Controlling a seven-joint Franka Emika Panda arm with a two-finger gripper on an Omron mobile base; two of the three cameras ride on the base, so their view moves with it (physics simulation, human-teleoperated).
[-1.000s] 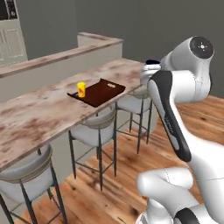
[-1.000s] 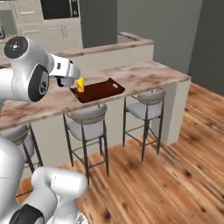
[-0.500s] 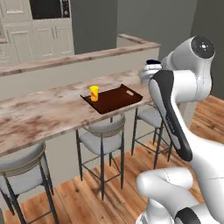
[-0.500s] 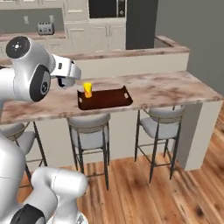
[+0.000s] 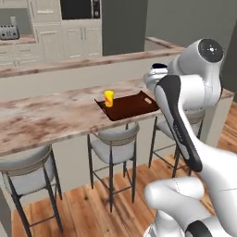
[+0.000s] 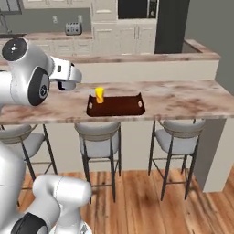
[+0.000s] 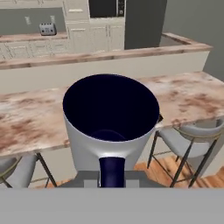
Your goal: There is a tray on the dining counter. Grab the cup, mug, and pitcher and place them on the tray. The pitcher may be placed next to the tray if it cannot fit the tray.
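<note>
My gripper [image 7: 111,177] is shut on the dark handle of the grey mug [image 7: 111,118], whose dark inside faces the hand camera. The mug [image 5: 158,67] is held up in the air, short of the dining counter [image 5: 55,115]. On that marbled counter lies the dark reddish-brown tray [image 5: 134,106], also seen from the other side as the tray [image 6: 119,107]. The small yellow cup [image 5: 109,98] stands upright on the tray's left end, and the right base view gives the cup [image 6: 99,95] at the same corner. The pitcher is out of view.
Grey stools [image 6: 98,139] stand along the near side of the counter over a wooden floor. A raised ledge [image 6: 137,58] runs behind the counter. White cabinets, a toaster [image 6: 73,29] and a dark oven [image 6: 137,8] line the back wall.
The base has driven, so the whole scene has shifted: tray and cup now sit more central in both base views. The mug stays held in my gripper.
</note>
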